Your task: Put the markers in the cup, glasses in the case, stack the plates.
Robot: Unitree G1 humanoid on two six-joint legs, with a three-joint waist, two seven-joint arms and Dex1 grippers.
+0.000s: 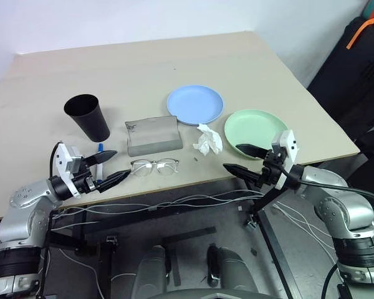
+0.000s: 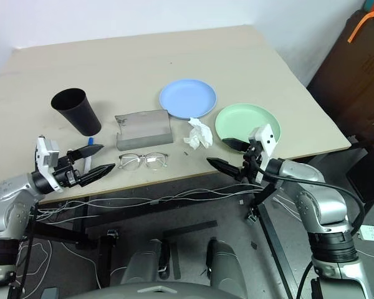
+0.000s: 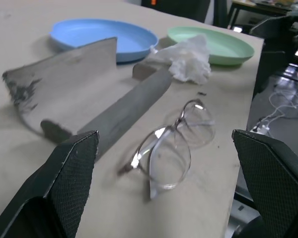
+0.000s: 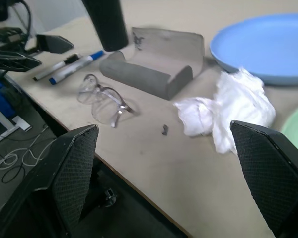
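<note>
bright, even room light; soft shadows; wrist views blurred close to the lens.

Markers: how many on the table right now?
2, seen in the right wrist view: a blue-capped marker and a black-tipped one side by side near the table's front edge, just in front of the cup. More may be hidden.

We count two plates (image 1: 195, 104), two markers (image 4: 72, 67), one cup (image 1: 87, 116), one glasses (image 1: 154, 167), one open case (image 1: 153, 135), one crumpled tissue (image 1: 208, 139).

head overhead, wrists low, facing
</note>
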